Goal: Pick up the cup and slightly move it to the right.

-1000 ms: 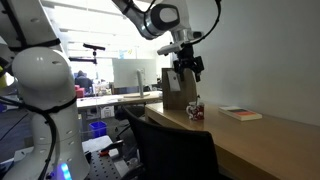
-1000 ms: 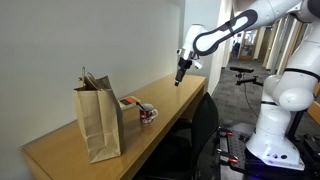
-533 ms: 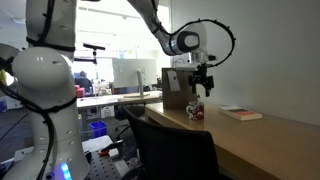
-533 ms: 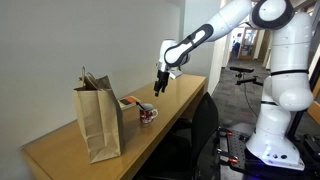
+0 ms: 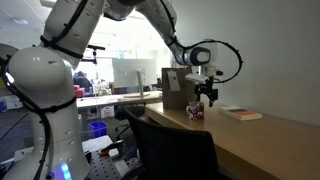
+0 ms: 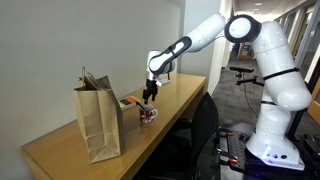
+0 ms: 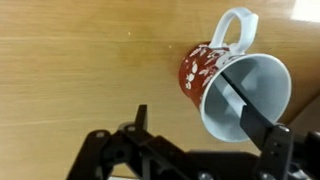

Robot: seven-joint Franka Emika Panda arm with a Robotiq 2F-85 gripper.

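Observation:
The cup (image 7: 215,70) is a small red mug with a white pattern, a white inside and a white handle. It stands upright on the wooden counter, seen in both exterior views (image 5: 196,111) (image 6: 148,114). My gripper (image 7: 195,118) is open and hangs just above it, also shown in both exterior views (image 5: 208,97) (image 6: 149,97). In the wrist view one finger lies over the cup's white opening and the other over bare wood to its left. The fingers do not touch the cup.
A tall brown paper bag (image 6: 98,120) stands on the counter (image 6: 170,105) close beside the cup, also seen behind it (image 5: 176,90). A flat reddish book (image 5: 241,113) lies further along the counter. A black chair (image 5: 170,150) is at the counter's front edge.
The arm has swung along the counter toward the cup and come down. The gripper now hangs directly over the cup. The cup has not moved.

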